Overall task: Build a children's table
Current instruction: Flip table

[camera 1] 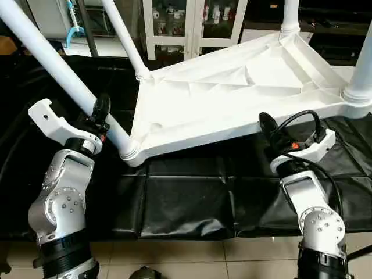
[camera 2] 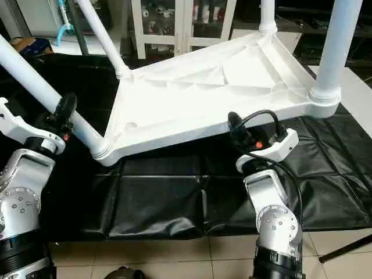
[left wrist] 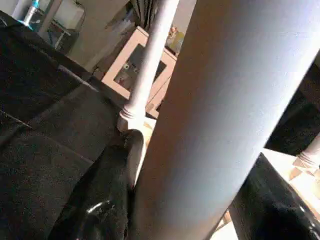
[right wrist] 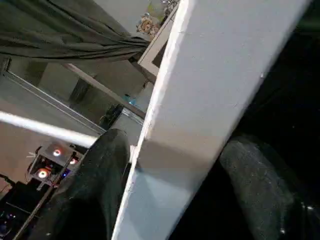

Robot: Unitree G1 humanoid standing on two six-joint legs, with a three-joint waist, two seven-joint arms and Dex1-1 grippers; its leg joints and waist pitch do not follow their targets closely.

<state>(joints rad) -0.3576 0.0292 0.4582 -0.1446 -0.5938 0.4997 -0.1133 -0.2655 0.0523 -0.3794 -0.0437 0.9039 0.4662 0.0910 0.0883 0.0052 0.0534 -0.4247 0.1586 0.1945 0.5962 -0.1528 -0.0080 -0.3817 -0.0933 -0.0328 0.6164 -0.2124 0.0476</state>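
Children's table [camera 1: 232,99] lies upside down, tilted, on the black mat [camera 1: 186,197], legs fitted. Left gripper [camera 1: 100,116] pinches the near-left leg [camera 1: 58,70], whose axis runs up-left. Right gripper [camera 2: 241,131] straddles the top's near rim [right wrist: 215,90], fingers either side.

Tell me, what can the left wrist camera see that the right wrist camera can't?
The left wrist view has a thick round table leg between that hand's black fingers, another leg seated in its corner socket, and a glass-door cabinet behind. The right wrist view has the tabletop's flat edge between the right hand's fingers, plus small red lights. Both show black fingers on either side of a white table part.
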